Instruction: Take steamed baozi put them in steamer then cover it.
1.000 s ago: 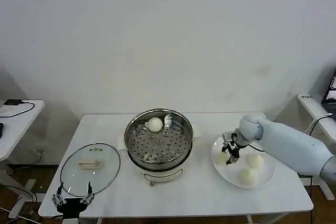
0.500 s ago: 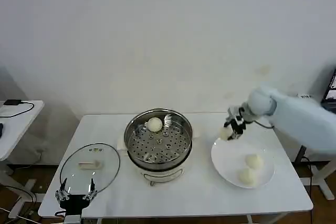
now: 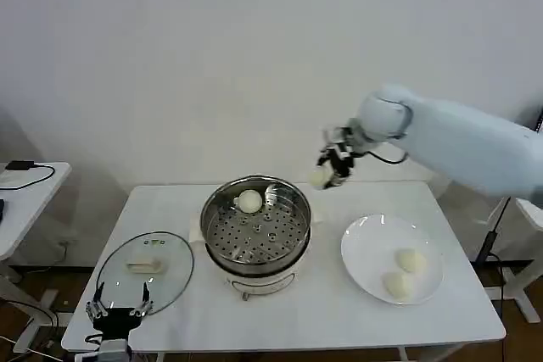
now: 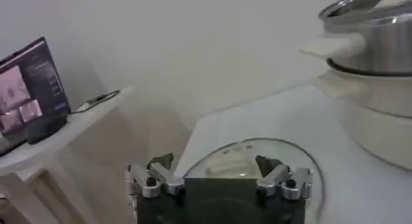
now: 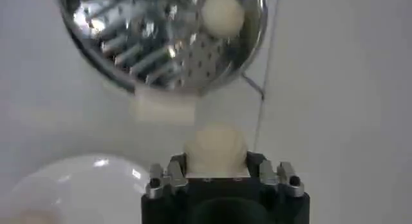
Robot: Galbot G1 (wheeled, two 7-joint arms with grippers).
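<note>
Now my right gripper (image 3: 333, 169) clamps one baozi (image 3: 320, 177) above the steamer (image 3: 255, 225) rim; my left gripper (image 3: 118, 309) hangs open by the lid (image 3: 146, 270)

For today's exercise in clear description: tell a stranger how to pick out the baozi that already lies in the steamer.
Find the shiny steel steamer in the middle of the white table. On its perforated tray, against the far wall, lies one pale round baozi. It is the only bun inside the pot: two others rest on the white plate to the right, and the right gripper holds a fourth in the air.
</note>
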